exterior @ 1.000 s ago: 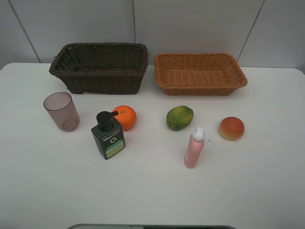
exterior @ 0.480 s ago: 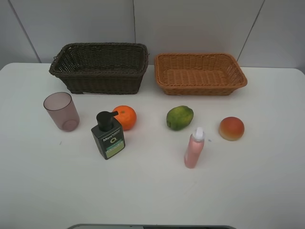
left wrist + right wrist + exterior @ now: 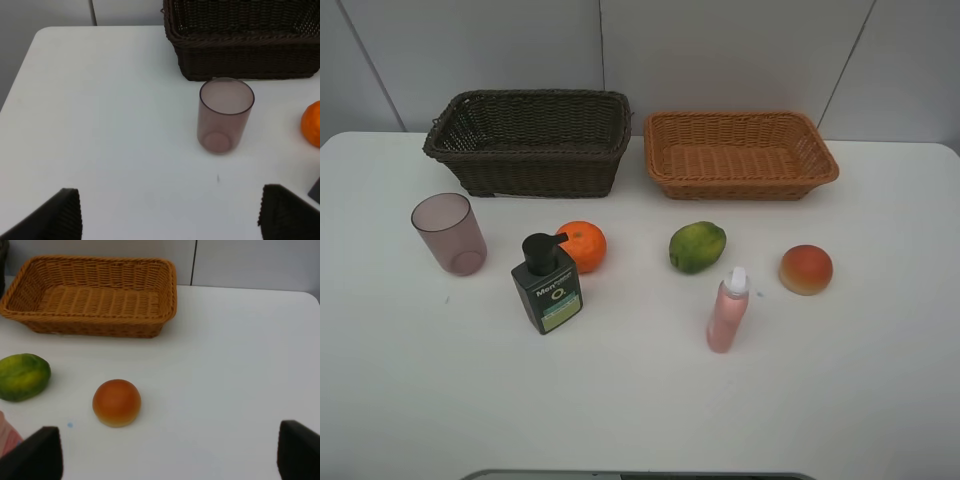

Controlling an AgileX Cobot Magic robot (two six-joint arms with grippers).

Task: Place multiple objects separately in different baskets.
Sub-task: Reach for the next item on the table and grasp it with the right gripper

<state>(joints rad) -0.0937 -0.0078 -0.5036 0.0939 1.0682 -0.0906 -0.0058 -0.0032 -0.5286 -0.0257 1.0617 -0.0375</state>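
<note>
The left gripper (image 3: 175, 220) is released, its two dark ribbed fingertips (image 3: 67, 215) spread wide with nothing between them, above the bare white table (image 3: 420, 400). Ahead of it the pink cup (image 3: 222, 117) stands upright, mouth up, in front of the left end of the dark basket (image 3: 245, 60) and clear of its wall. The right gripper (image 3: 170, 455) is released too, fingertips far apart and holding nothing; the peach (image 3: 116, 402) lies ahead of it, the item farthest to the right of the dark basket. From the high view, the tan basket (image 3: 740, 185) sits just beside the dark basket on its right, a narrow gap between them, both along the far side of the table. The orange (image 3: 585, 246) rests in front of the dark basket's right end. The pump bottle (image 3: 548, 295) stands upright farther out from the dark basket than the orange. The green fruit (image 3: 697, 246) lies in front of the dark basket and past its right corner. The pink spray bottle (image 3: 726, 320) stands upright farther out again, to the right. All six items rest on the table, outside the dark basket
</note>
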